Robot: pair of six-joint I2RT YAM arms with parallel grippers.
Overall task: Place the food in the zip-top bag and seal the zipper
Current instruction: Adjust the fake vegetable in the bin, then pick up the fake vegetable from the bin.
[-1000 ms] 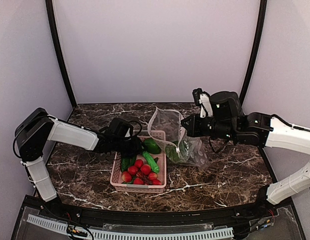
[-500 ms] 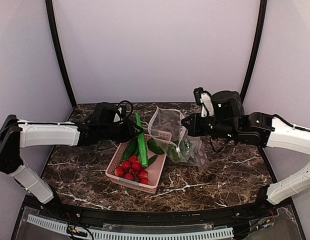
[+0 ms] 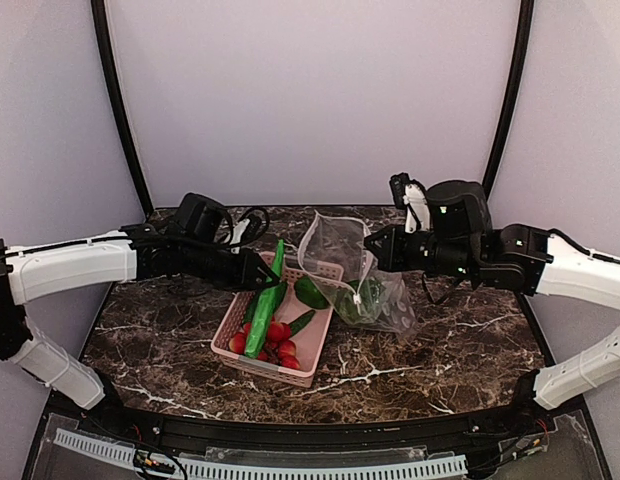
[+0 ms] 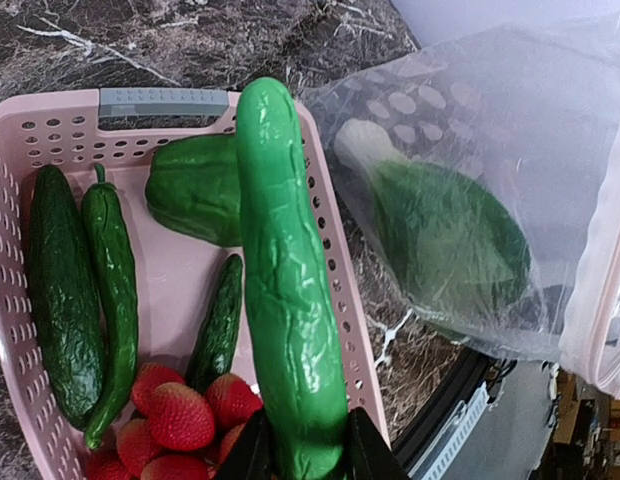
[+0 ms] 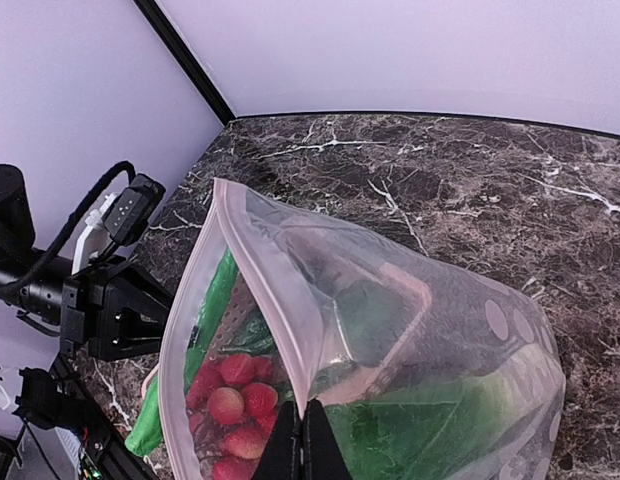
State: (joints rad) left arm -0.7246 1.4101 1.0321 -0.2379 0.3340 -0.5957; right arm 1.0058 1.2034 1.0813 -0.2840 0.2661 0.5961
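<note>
My left gripper (image 3: pixel 262 284) is shut on a long bright green cucumber (image 3: pixel 258 330) and holds it slanted above the pink basket (image 3: pixel 290 372). The left wrist view shows the cucumber (image 4: pixel 285 290) clamped between the fingers (image 4: pixel 252 455). My right gripper (image 3: pixel 372 246) is shut on the mouth edge of the clear zip-top bag (image 3: pixel 388 300) and holds it up and open toward the basket. The pale zipper strip (image 5: pixel 260 290) rims the mouth. A leafy bok choy (image 4: pixel 440 230) lies inside the bag. A green pepper (image 4: pixel 195 190) and dark slim cucumbers (image 4: pixel 60 290) lie in the basket.
Red strawberries (image 4: pixel 180 415) fill the basket's near end. The basket has a grey handle (image 4: pixel 162 98) at its far end. The bag's lower part rests on the marble table (image 3: pixel 460 340), right of the basket. Walls enclose the table at back and sides.
My left gripper took the bright cucumber out of the basket, raised it, then tipped it to a slant. The basket turned and slid slightly left. The right gripper held the bag still.
</note>
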